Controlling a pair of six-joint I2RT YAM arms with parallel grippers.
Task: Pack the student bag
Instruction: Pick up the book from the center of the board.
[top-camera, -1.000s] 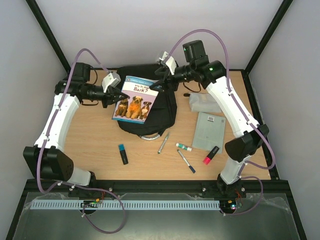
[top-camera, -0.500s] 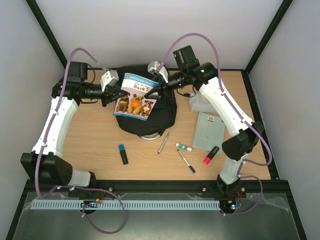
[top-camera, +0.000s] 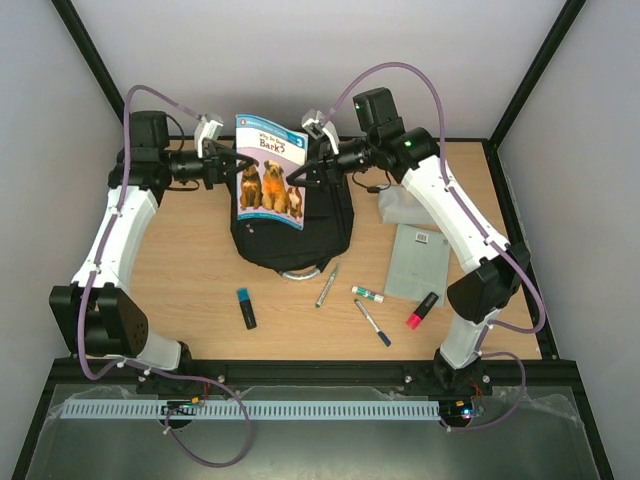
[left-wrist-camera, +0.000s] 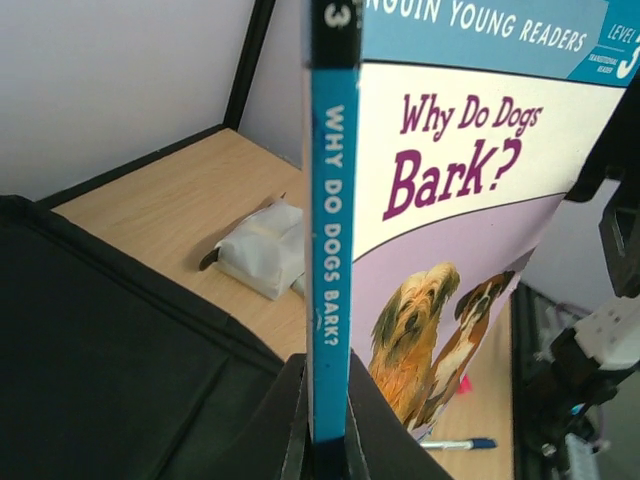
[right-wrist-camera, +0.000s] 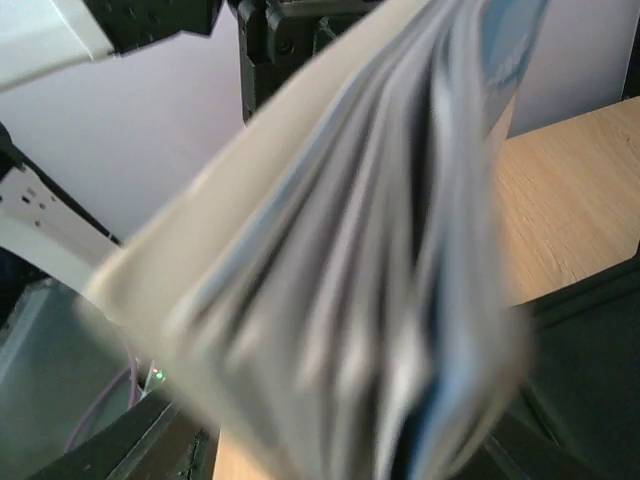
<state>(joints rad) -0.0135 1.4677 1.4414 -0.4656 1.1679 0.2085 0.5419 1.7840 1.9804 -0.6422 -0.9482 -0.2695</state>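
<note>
A thin paperback children's book (top-camera: 270, 178) with a blue spine and dogs on its cover is held upright in the air, directly above the student bag (top-camera: 330, 225). This bag, a large black soft fabric backpack, is laid flat towards the far middle of the light wooden tabletop (top-camera: 180, 260). The book's spine is clenched between the fingers of the left pincer (left-wrist-camera: 325, 445). The opposite, open-page edge is met by the right pincer (top-camera: 310, 172). Whether that pincer is closed on the pages cannot be told, since its wrist view is filled with a blur of page edges. The book is probably stood on end and steadied from both sides so that it can be lowered edge-first into the bag, whose opening is hidden beneath it. Other supplies are spread to the right and front of the bag: a translucent whitish pouch (top-camera: 400, 205), a flat grey notebook (top-camera: 420, 262), a pink highlighter (top-camera: 421, 310), a green-capped marker (top-camera: 367, 294), a dark blue pen (top-camera: 372, 322), a silver pen (top-camera: 327, 286) and a black marker with a blue cap (top-camera: 246, 308). The tabletop is enclosed by plain pale walls and black frame posts.
</note>
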